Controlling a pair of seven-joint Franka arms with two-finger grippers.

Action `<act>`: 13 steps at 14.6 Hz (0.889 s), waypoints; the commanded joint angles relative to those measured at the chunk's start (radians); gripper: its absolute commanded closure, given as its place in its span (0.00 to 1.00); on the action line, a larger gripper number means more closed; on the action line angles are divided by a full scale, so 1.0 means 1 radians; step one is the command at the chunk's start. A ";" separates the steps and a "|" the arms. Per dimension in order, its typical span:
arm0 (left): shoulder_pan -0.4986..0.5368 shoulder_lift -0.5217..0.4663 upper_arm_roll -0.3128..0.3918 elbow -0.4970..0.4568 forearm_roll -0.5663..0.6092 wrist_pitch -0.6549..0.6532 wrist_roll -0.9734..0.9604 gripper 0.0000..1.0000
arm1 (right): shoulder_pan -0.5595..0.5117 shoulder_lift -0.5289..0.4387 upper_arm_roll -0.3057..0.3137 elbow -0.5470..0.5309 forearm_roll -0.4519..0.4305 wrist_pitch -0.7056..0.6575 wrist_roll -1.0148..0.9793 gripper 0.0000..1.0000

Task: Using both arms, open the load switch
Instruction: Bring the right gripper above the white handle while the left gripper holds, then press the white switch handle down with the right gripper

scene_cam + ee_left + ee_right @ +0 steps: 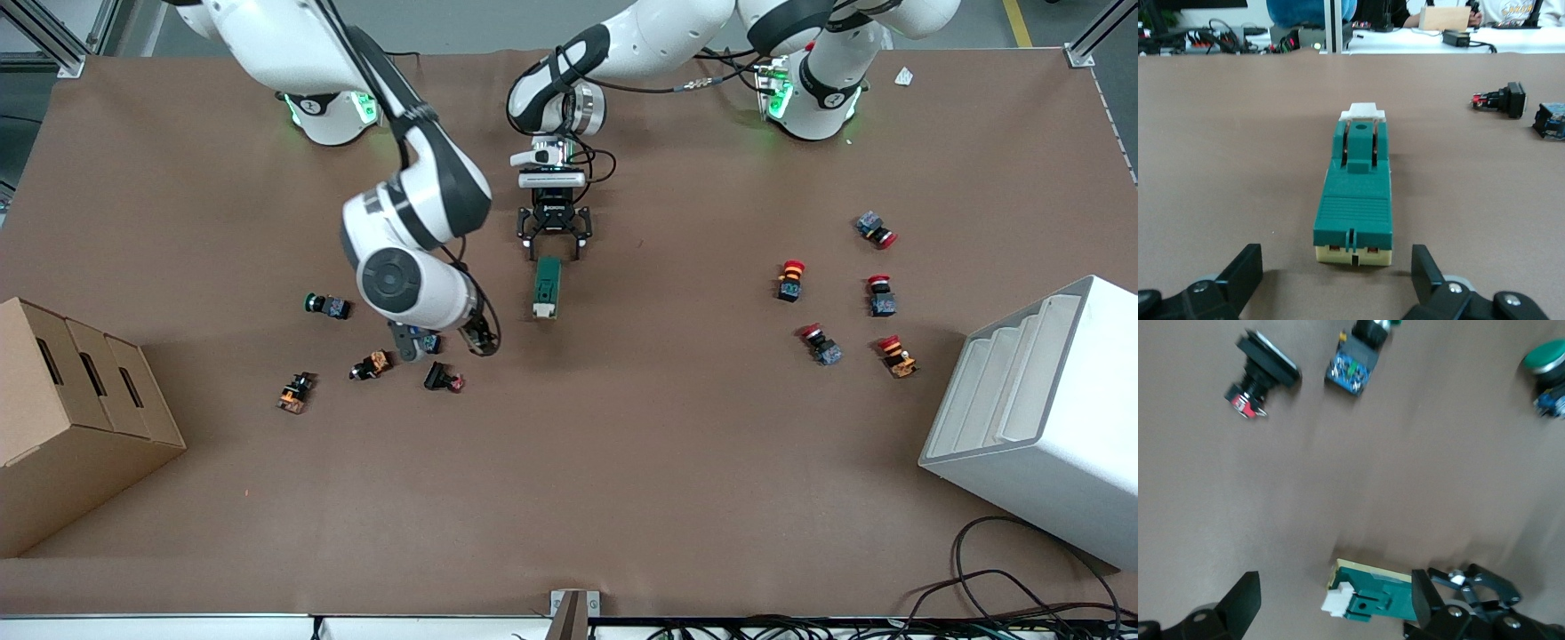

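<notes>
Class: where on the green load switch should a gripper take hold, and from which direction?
Grip the load switch across its long flat sides at the cream-based end, likely coming from the robots' side, where the open left gripper already straddles it. The block lies flat, lengthwise toward the front camera.

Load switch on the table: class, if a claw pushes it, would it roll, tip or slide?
The load switch lies flat on its long, boxy body, so it would probably slide, not roll. It sits low, so tipping seems unlikely. Its hard-looking shell suggests stiffness. The open left claw stands at one end.
</notes>
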 commanded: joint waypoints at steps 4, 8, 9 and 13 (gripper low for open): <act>-0.043 0.040 0.033 0.018 0.017 0.007 -0.007 0.02 | 0.075 0.118 -0.010 0.057 0.025 0.033 0.097 0.00; -0.045 0.044 0.033 0.018 0.018 0.005 -0.014 0.02 | 0.111 0.152 -0.009 0.058 0.028 0.083 0.183 0.00; -0.045 0.044 0.035 0.018 0.018 0.004 -0.014 0.02 | 0.112 0.155 -0.009 0.058 0.028 0.085 0.185 0.00; -0.045 0.044 0.035 0.018 0.018 -0.007 -0.017 0.02 | 0.132 0.160 -0.006 0.058 0.089 0.079 0.188 0.00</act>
